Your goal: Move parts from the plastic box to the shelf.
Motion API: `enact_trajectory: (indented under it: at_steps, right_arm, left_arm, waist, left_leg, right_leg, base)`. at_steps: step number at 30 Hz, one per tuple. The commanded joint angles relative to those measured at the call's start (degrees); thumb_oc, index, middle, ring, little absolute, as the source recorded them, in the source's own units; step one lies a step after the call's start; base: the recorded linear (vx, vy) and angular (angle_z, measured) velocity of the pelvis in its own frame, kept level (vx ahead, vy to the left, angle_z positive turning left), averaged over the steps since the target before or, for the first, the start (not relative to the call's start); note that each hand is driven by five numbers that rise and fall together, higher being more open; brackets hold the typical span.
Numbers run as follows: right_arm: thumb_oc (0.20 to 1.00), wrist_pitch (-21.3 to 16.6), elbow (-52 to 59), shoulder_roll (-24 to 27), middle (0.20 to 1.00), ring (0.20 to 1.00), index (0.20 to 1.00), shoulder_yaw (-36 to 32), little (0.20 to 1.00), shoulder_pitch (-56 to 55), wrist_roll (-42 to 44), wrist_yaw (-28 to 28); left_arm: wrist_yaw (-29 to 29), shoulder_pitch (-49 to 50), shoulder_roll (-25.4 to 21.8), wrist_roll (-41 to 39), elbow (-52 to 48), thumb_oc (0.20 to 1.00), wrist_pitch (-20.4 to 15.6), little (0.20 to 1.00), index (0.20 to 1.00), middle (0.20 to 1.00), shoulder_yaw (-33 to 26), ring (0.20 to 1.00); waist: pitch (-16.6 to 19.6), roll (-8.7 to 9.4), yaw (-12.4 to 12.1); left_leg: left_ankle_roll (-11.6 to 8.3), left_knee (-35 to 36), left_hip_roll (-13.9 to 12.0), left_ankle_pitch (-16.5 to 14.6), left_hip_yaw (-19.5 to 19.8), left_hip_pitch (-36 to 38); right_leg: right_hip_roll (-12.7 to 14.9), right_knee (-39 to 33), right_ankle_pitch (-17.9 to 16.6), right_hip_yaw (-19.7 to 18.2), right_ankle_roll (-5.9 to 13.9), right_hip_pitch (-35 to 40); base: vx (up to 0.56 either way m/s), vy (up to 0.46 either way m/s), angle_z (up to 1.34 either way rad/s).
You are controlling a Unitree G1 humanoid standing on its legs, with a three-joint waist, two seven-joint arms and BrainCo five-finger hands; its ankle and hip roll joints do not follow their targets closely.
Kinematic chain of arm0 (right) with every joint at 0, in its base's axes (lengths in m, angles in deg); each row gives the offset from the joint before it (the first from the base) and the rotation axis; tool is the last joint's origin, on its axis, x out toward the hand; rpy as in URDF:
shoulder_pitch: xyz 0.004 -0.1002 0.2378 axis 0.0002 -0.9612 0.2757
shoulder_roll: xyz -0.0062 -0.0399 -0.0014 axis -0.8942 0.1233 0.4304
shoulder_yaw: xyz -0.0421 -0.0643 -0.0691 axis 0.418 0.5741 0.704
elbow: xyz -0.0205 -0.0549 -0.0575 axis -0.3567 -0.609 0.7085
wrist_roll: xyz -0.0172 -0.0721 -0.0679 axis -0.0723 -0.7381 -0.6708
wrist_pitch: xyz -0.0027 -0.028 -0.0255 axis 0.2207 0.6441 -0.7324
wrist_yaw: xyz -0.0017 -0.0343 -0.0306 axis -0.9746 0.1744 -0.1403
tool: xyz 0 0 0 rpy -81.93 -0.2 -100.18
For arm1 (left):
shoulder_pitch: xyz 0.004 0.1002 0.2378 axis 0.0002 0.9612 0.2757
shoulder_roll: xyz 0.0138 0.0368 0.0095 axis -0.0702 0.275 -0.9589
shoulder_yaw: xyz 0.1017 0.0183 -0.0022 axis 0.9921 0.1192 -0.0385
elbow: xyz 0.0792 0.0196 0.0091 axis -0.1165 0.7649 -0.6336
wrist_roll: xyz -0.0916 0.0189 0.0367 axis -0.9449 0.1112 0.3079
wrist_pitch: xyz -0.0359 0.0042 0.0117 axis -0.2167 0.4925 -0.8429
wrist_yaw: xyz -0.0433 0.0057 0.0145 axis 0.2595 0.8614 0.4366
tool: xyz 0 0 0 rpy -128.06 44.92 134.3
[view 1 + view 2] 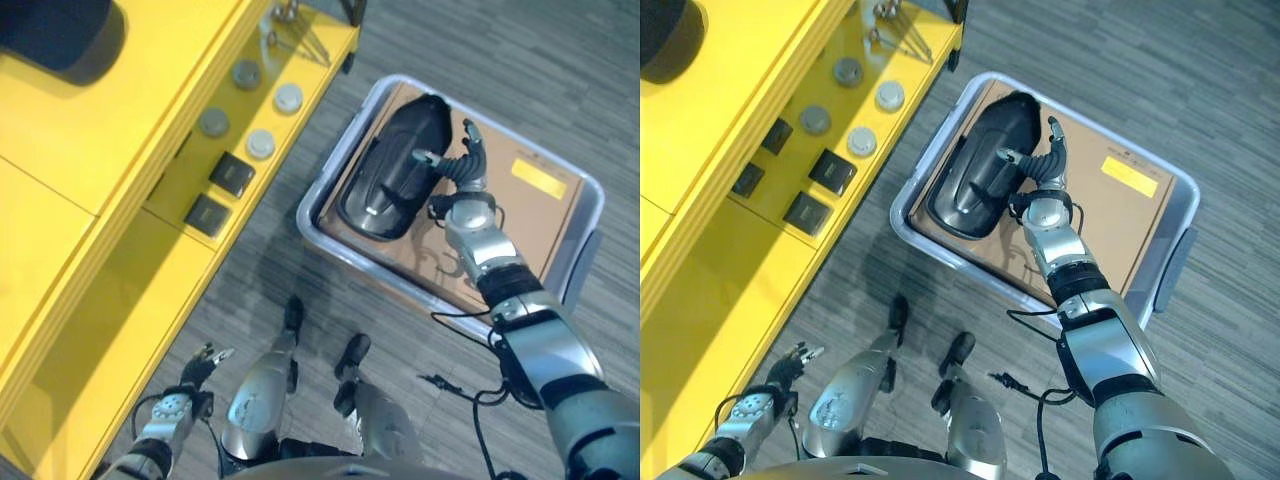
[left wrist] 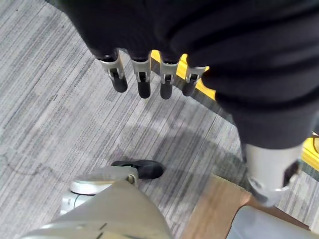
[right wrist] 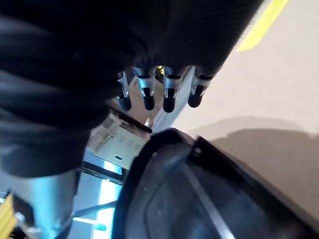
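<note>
My right hand hovers over the plastic box on the floor, its fingers loosely spread and holding nothing, just beside the black part. That part lies on a sheet of cardboard inside the box, along the side nearest the yellow shelf. Round grey discs and dark square blocks sit on the shelf near its front edge. My left hand hangs low by the shelf's near end, fingers relaxed and empty.
</note>
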State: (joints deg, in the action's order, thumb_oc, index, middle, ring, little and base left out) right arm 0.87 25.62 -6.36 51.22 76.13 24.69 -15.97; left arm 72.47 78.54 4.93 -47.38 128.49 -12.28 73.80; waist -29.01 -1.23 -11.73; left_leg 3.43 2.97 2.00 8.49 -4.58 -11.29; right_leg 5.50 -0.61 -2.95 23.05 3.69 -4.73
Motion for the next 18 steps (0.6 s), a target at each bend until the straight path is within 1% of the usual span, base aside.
enact_trajectory:
  at_steps: [1, 2, 3, 5, 6, 7, 8, 9, 10, 11, 12, 13, 15, 18]
  right_arm:
    - [1.000, 1.0, 0.3, 3.9, 1.000, 1.000, 1.000, 3.7, 1.000, 2.5, 0.9, 1.0]
    - [1.000, 1.8, 0.0, 3.7, 1.000, 1.000, 1.000, 4.0, 1.000, 2.7, 0.4, 1.9]
    - [1.000, 3.9, -1.8, 3.3, 1.000, 1.000, 1.000, 4.6, 1.000, 3.0, -0.6, 3.2]
    - [1.000, 5.3, -3.0, 3.0, 1.000, 1.000, 1.000, 5.2, 1.000, 3.1, -1.5, 4.5]
    - [1.000, 5.7, -3.2, 2.9, 1.000, 1.000, 1.000, 5.2, 1.000, 3.1, -1.6, 4.3]
    - [1.000, 7.0, -3.7, 2.8, 1.000, 1.000, 1.000, 5.5, 1.000, 3.2, -1.6, 4.1]
    - [1.000, 9.7, -5.1, 2.6, 1.000, 1.000, 1.000, 6.1, 1.000, 3.7, -1.5, 1.6]
    - [0.868, 10.2, -5.3, 2.6, 0.868, 0.868, 0.868, 6.2, 0.868, 3.8, -1.4, 1.0]
    - [0.200, 11.2, -7.3, 2.3, 0.200, 0.200, 0.200, 7.3, 0.200, 4.1, -0.6, -1.1]
    - [0.200, 11.2, -7.3, 2.3, 0.200, 0.200, 0.200, 7.3, 0.200, 4.2, -0.6, -1.1]
    - [0.200, 12.8, -9.3, 2.0, 0.200, 0.200, 0.200, 8.3, 0.200, 4.3, -0.7, -4.2]
    - [0.200, 12.6, -10.7, 2.1, 0.200, 0.200, 0.200, 9.0, 0.200, 4.4, -0.4, -4.8]
    - [0.200, 12.9, -13.0, 2.1, 0.200, 0.200, 0.200, 9.8, 0.200, 4.7, -0.3, -4.7]
    - [0.200, 14.5, -17.0, 2.8, 0.200, 0.200, 0.200, 8.8, 0.200, 4.7, -0.3, -5.1]
  left_arm:
    - [-0.5, 0.2, -0.7, -2.0, 0.5, 1.000, -1.5, 1.000, 1.000, 1.000, 1.7, 1.000]
    - [-0.5, 0.0, -0.6, -2.2, 0.3, 1.000, -1.4, 1.000, 1.000, 1.000, 1.8, 1.000]
    - [-0.5, -0.7, -0.1, -2.8, 0.0, 1.000, -1.5, 1.000, 1.000, 1.000, 2.2, 1.000]
    - [-0.5, -1.3, 0.4, -3.3, -0.2, 1.000, -1.6, 1.000, 1.000, 1.000, 2.5, 1.000]
    - [-0.5, -1.3, 0.5, -3.4, -0.2, 1.000, -1.6, 1.000, 1.000, 1.000, 2.6, 1.000]
    - [-0.5, -1.4, 0.6, -3.7, -0.3, 1.000, -1.7, 1.000, 1.000, 1.000, 2.9, 1.000]
    - [-0.4, -1.9, 0.8, -4.1, -0.5, 1.000, -1.5, 1.000, 1.000, 1.000, 3.1, 1.000]
    - [-0.3, -2.0, 0.8, -4.1, -0.5, 1.000, -1.4, 1.000, 1.000, 1.000, 3.1, 1.000]
    - [-0.3, -2.3, 0.9, -4.1, -0.6, 1.000, -1.2, 1.000, 1.000, 1.000, 3.2, 1.000]
    - [-0.3, -2.3, 0.9, -4.1, -0.6, 1.000, -1.2, 1.000, 1.000, 1.000, 3.2, 1.000]
    - [-0.4, -2.4, 1.1, -4.1, -0.6, 1.000, -1.1, 1.000, 1.000, 1.000, 3.4, 1.000]
    - [-0.4, -2.5, 1.0, -4.2, -0.7, 1.000, -1.0, 1.000, 1.000, 1.000, 3.5, 1.000]
    - [0.0, -2.5, 0.9, -4.0, -0.5, 1.000, -1.4, 1.000, 1.000, 1.000, 3.6, 1.000]
    - [-0.1, -2.2, 0.7, -3.3, -0.7, 1.000, -2.0, 1.000, 1.000, 1.000, 4.0, 1.000]
  waist:
    - [1.9, -0.38, 0.4]
    - [1.7, -0.56, 0.4]
    - [1.0, -1.03, 0.5]
    - [0.6, -1.43, 0.7]
    - [0.6, -1.49, 0.7]
    - [0.4, -1.69, 0.8]
    - [-0.2, -2.02, 0.9]
    - [-0.1, -2.05, 0.9]
    - [-0.5, -2.35, 0.8]
    - [-0.5, -2.36, 0.8]
    - [-0.6, -2.49, 0.7]
    - [-0.7, -2.55, 0.6]
    - [-0.7, -2.62, 0.4]
    - [-0.2, -2.66, 0.0]
  left_leg:
    - [-1.42, -2.3, 0.0, -7.4, 0.5, 0.9]
    - [-1.47, -2.3, 0.0, -7.3, 0.6, 0.8]
    - [-1.63, -2.1, 0.0, -7.2, 0.6, 0.8]
    - [-1.71, -1.9, 0.1, -7.0, 0.6, 0.7]
    - [-1.73, -1.9, 0.1, -7.0, 0.6, 0.6]
    - [-1.82, -1.9, 0.1, -6.9, 0.6, 0.5]
    - [-1.90, -1.6, 0.1, -6.9, 0.6, 0.8]
    - [-1.91, -1.6, 0.1, -6.8, 0.6, 0.5]
    - [-2.08, -1.3, 0.0, -6.6, 0.6, 0.7]
    - [-2.08, -1.3, 0.0, -6.6, 0.6, 0.7]
    - [-2.24, -1.1, 0.0, -6.4, 0.7, 0.8]
    - [-2.32, -0.9, 0.0, -6.3, 0.7, 0.8]
    - [-2.46, -0.7, 0.0, -6.2, 0.8, 1.0]
    - [-2.57, -0.2, -0.1, -6.1, 1.2, 1.7]
  right_leg:
    - [2.8, 3.4, 1.8, -4.2, 2.01, -3.0]
    - [2.9, 3.5, 1.9, -4.2, 1.99, -3.2]
    - [3.1, 3.9, 1.9, -4.1, 2.03, -3.6]
    - [3.2, 3.9, 1.9, -4.2, 1.97, -4.0]
    - [3.2, 4.0, 1.9, -4.2, 1.96, -4.1]
    - [3.3, 4.1, 1.9, -4.2, 1.97, -4.3]
    - [3.4, 4.4, 2.1, -4.3, 1.92, -4.4]
    - [3.4, 4.2, 1.9, -4.3, 1.90, -4.6]
    - [3.5, 4.5, 2.1, -4.3, 1.83, -4.6]
    - [3.5, 4.5, 2.1, -4.3, 1.83, -4.6]
    - [3.6, 4.5, 2.2, -4.2, 1.73, -4.6]
    - [3.6, 4.4, 2.2, -4.1, 1.68, -4.5]
    - [3.7, 4.2, 2.1, -3.8, 1.68, -4.3]
    - [3.8, 4.2, 2.3, -3.2, 1.69, -3.7]
  base:
    - [-0.03, 0.042, 0.01]
    - [-0.06, 0.086, -0.01]
    - [-0.05, 0.070, -0.01]
    - [-0.04, 0.065, -0.01]
    - [-0.03, 0.059, 0.00]
    - [-0.03, 0.057, -0.01]
    - [-0.03, 0.056, -0.01]
    - [-0.03, 0.057, -0.02]
    - [0.00, 0.000, 0.00]
    - [-0.02, 0.033, -0.02]
    - [0.00, 0.000, 0.00]
    - [0.00, 0.000, 0.00]
    - [0.00, 0.000, 0.00]
    - [0.00, -0.019, 0.04]
